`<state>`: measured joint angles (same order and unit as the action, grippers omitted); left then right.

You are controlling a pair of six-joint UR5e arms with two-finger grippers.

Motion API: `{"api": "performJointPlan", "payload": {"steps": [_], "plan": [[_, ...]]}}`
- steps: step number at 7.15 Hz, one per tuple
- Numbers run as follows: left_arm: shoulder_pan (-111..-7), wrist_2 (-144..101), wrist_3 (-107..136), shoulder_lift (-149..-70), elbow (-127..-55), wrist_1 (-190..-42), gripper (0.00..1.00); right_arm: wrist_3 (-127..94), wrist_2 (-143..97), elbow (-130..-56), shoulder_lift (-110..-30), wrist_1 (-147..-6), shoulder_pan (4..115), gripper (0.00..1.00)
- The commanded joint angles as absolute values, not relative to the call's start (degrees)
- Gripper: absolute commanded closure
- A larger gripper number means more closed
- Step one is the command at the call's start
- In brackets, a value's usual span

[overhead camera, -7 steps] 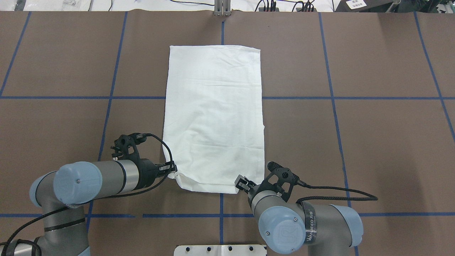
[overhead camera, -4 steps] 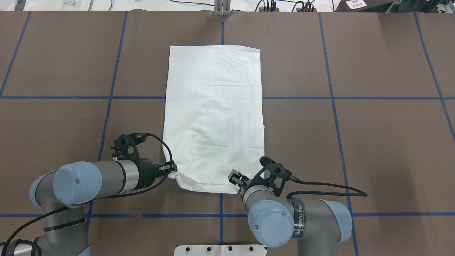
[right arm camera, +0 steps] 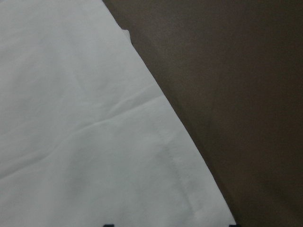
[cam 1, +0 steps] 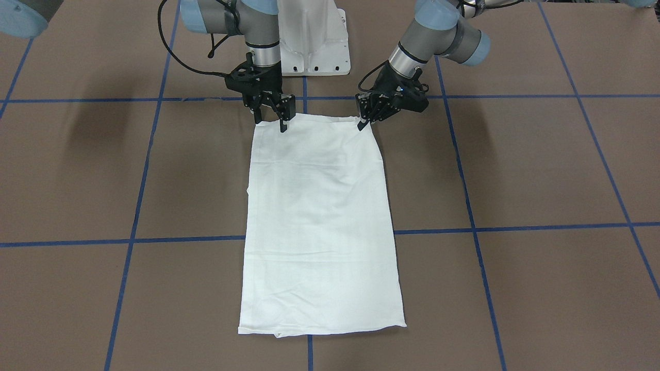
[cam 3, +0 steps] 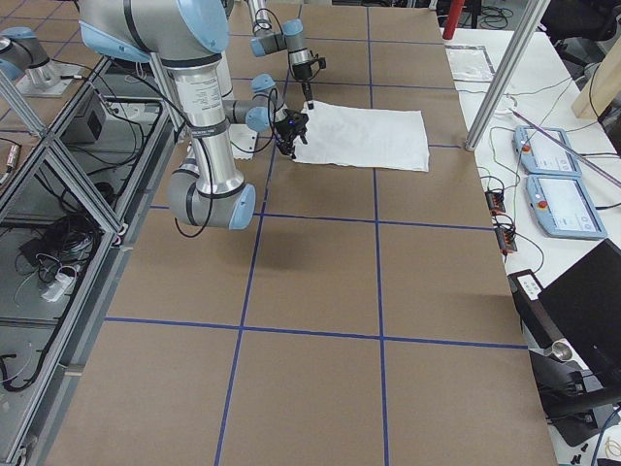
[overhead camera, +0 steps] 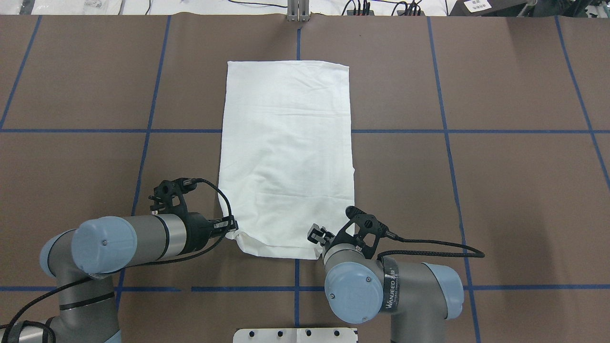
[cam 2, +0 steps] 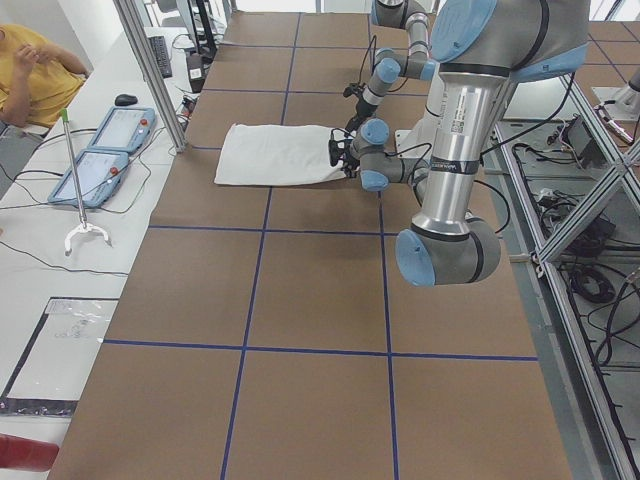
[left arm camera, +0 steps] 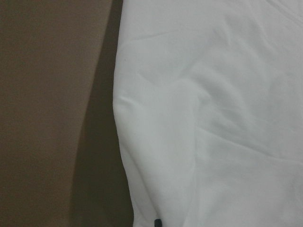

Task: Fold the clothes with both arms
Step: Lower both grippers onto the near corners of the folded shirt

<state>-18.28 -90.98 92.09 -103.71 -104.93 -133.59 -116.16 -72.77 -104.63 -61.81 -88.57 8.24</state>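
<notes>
The clothes [overhead camera: 286, 157] are one white shirt folded into a long flat rectangle on the brown table, also seen from the front [cam 1: 319, 216]. No printed text shows on the shirt. My left gripper [overhead camera: 232, 227] is at the shirt's near left corner, shut on the puckered cloth there [cam 1: 362, 123]. Its wrist view is filled with white fabric [left arm camera: 213, 118] and brown table. My right gripper [overhead camera: 315, 237] stands open over the near right corner [cam 1: 270, 123], one finger on either side of the hem. Fabric and brown table fill the right wrist view.
The white pedestal base [cam 1: 314, 36] stands just behind the grippers, between the two arms. Blue tape lines [overhead camera: 443, 131] grid the brown table. A metal post [overhead camera: 298, 12] rises at the far edge. Beyond it a person [cam 2: 30, 70] sits by two tablets [cam 2: 105, 150].
My right arm has swung left and forward, bringing its open gripper over the shirt's near right corner. The left arm and the shirt have stayed still.
</notes>
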Motion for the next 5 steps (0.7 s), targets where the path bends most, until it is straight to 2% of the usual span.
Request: {"api": "performJointPlan", "payload": {"steps": [1,5], "plan": [[-18.3,-91.1,91.9,-103.7,-104.9,-133.6,1.00,-116.0,-73.7,-104.5,-61.3,-90.3,8.2,0.15],[-18.3,-91.1,91.8,-103.7,-105.2,-133.6,1.00,-116.0,-73.7,-104.5,-61.3,-90.5,7.8,0.14]]}}
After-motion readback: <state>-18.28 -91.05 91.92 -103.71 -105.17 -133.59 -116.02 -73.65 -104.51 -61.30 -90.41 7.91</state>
